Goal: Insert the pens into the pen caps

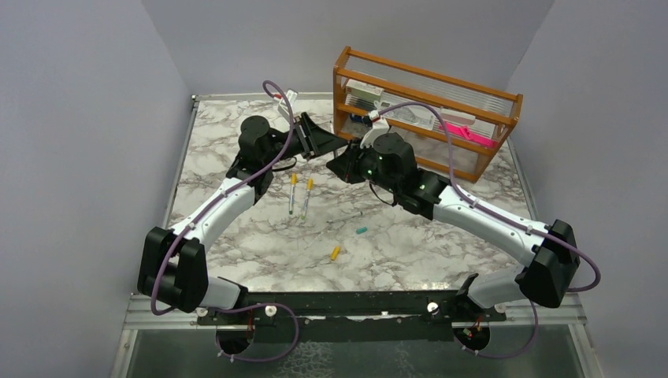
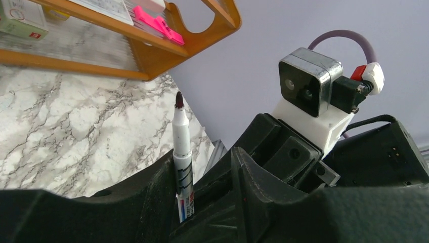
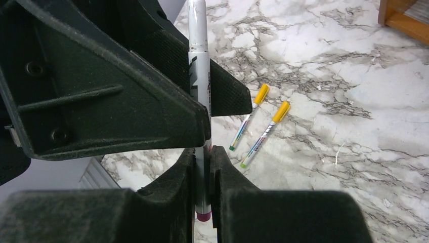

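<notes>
Clamps thin silvery-white dark-tipped pen (image 2: 182, 136) lengthwise in right gripper (image 3: 203, 159); finds small teal tubular cap (image 1: 361, 231) well apart, basewards.

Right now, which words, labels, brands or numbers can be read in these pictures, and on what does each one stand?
No text is readable.
Held pen: black print on the barrel, blurred.
Box in the wooden rack: small red mark, too small.
Two yellow-capped pens on the table: coloured print, too small.

Two pens (image 1: 292, 194) lie left of caps (image 1: 361, 231), seemingly.
</notes>
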`<state>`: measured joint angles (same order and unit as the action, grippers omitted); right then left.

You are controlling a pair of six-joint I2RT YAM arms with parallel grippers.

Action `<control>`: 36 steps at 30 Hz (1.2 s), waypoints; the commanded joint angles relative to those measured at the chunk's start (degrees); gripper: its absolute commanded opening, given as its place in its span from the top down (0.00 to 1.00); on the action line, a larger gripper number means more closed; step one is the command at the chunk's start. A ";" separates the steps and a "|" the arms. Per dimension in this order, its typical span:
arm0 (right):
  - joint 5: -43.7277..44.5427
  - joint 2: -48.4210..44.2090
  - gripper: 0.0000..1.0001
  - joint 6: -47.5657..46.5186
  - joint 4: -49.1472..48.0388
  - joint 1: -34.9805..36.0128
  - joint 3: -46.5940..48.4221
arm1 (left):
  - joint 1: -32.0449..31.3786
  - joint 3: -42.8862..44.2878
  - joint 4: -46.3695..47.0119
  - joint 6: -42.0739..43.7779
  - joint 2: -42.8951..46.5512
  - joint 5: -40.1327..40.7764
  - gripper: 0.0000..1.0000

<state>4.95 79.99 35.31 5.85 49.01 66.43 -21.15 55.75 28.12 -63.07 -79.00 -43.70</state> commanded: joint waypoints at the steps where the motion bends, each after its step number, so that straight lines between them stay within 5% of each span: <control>1: 0.86 0.79 0.99 0.59 -2.11 -0.66 1.54 | -0.42 0.74 2.55 -0.49 0.32 -2.87 0.59; 9: 3.21 0.05 0.99 1.44 -3.66 -1.00 1.16 | -0.48 0.29 2.82 -0.39 0.14 -2.80 0.73; 17: 4.94 -0.31 0.99 2.57 -2.60 -1.22 0.81 | -0.47 0.21 2.99 -0.32 0.00 -2.28 0.99; 20: 4.53 -0.27 0.99 2.57 -2.15 -1.20 0.70 | -0.47 0.13 2.99 -0.02 -0.01 -1.67 1.00; 27: -3.29 -2.36 0.56 -0.18 -1.69 -1.14 -3.08 | 0.61 0.54 2.99 0.65 -0.74 -0.68 1.00; 36: -0.48 -7.11 0.55 5.49 8.13 2.54 -15.14 | 3.87 -2.53 2.87 1.52 -1.63 1.53 1.00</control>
<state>3.29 73.47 38.46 3.18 49.50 54.85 -19.70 54.48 28.53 -62.22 -81.23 -44.38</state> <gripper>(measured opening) 0.449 0.122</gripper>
